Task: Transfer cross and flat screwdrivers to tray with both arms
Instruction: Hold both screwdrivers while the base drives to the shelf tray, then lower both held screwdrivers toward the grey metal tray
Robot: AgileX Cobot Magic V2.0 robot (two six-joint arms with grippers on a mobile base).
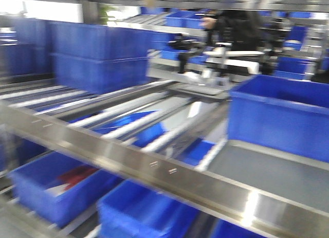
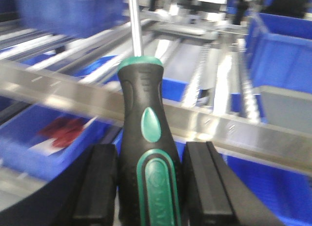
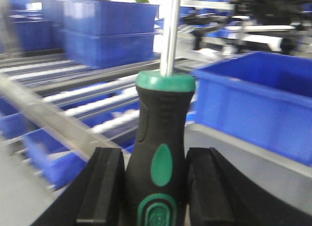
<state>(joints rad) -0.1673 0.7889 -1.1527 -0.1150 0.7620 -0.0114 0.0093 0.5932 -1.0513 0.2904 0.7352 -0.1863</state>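
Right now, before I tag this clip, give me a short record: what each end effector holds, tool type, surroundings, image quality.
left end effector: shut on left screwdriver, shaft pointing away from camera
right end effector: shut on right screwdriver, same pose
handles: black with green accents
tips: out of frame; cross or flat cannot be told
surroundings: blue bins, steel rail
sharpness: all views blurred

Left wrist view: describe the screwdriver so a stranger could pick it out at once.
Find the steel rail crossing the picture. In front of it, the left gripper clamps a screwdriver by its handle. That black handle with green collar and inlays is unlike the blue bins around.
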